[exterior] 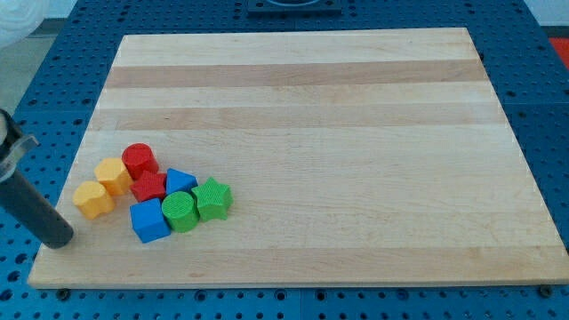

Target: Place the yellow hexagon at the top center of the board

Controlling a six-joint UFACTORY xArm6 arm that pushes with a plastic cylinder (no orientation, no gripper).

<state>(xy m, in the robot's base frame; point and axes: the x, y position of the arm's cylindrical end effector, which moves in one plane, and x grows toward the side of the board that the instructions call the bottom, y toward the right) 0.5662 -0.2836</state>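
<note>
A: Starting at the left: my tip point(59, 240), the lower end of the dark rod that serves as end effector, sits at the near-left edge of the pale wooden board point(356, 107) on the blue perforated bench point(27, 80). It has no jaws to open or close and holds nothing; it stands just left of the block cluster, touching no block.

B: Which yellow piece is the hexagon?

A: There are two small yellow plastic blocks. The nearer, leftmost one point(92, 198) looks lobed, perhaps a heart; I can't be sure. The yellow hexagon point(114, 174) seems to be the one just beyond it, touching the red cylinder point(140, 160).

B: And to the right?

A: A red star-like block point(148, 187), a blue cube point(148, 220), another blue block point(180, 180), a green cylinder point(180, 211) and a green star point(213, 197), packed together.

B: How will the hexagon handle?

A: I judge it light, rigid and quick to slide on smooth wood. There's no gripping; I'd push on a flat near-left face, centred, or it will spin off. Neighbours may drag along.
</note>
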